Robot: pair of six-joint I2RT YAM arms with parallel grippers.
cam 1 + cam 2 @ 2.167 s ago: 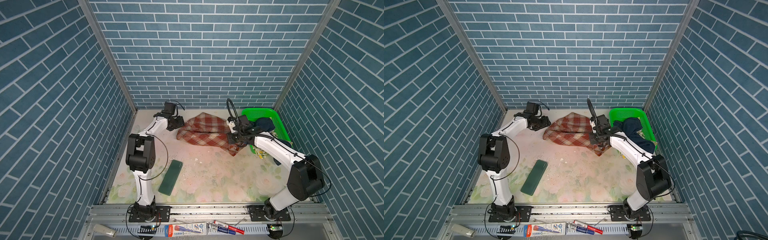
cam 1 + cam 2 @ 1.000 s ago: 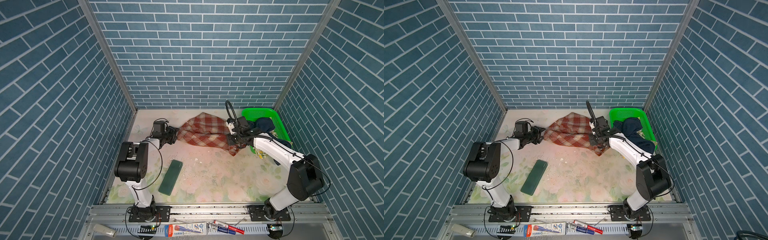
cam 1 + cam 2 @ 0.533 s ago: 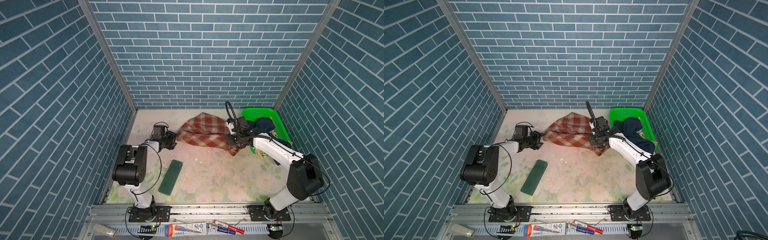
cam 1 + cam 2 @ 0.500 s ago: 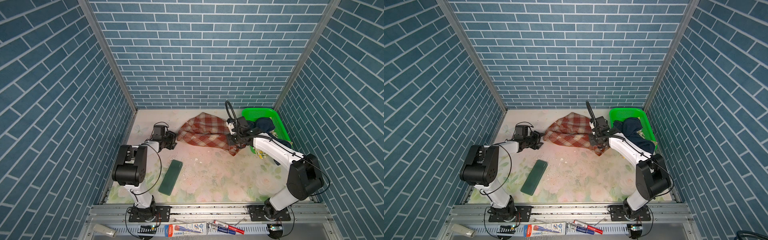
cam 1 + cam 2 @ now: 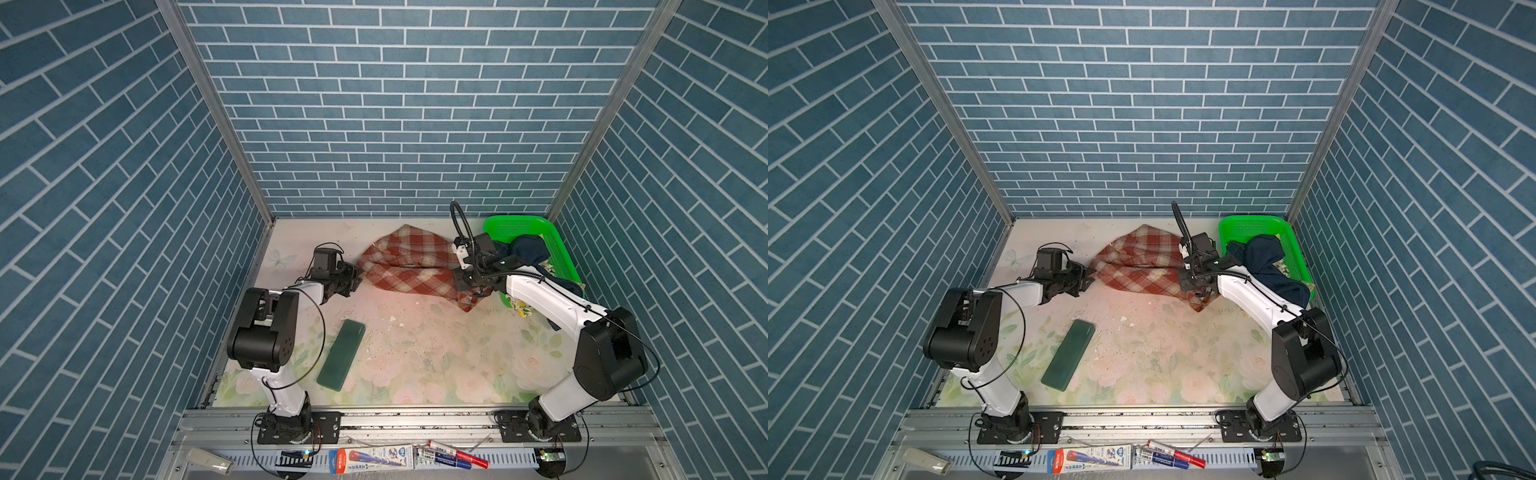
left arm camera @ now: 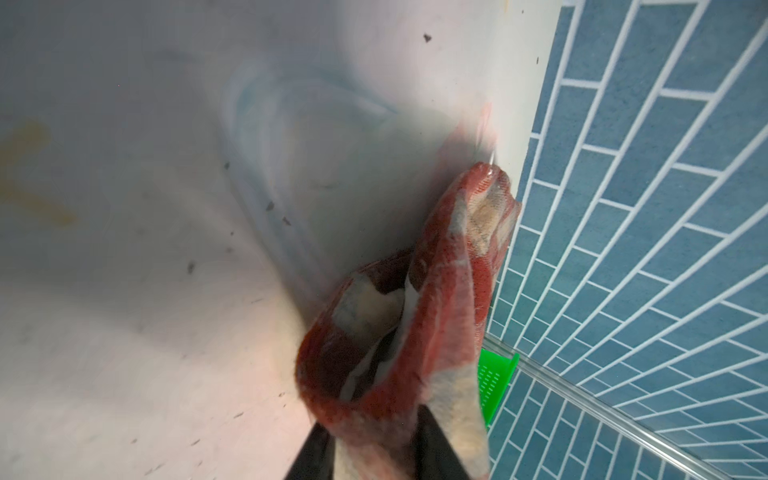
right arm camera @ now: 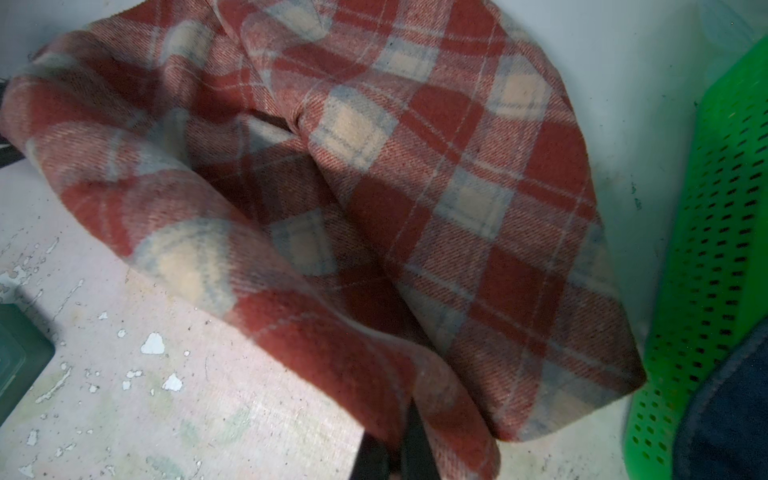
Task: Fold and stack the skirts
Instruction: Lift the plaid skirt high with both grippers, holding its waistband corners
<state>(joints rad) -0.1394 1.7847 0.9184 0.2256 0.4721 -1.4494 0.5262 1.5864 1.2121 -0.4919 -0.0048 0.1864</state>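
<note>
plaid skirt (image 5: 409,266) lies crumpled, long axis running left-right, left hand (image 5: 356,279) and right hand (image 5: 471,293) each clamped on an end; floral bench (image 5: 415,353), blue brick walls (image 5: 374,124)

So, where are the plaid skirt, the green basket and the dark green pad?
plaid skirt (image 5: 409,266), in a top view, middle of the cloth.
green basket (image 5: 512,228), in a top view, its far mesh wall.
dark green pad (image 5: 341,355), in a top view, its flat middle.

Blue brick walls (image 5: 374,124) surround a floral tabletop (image 5: 415,365).
</note>
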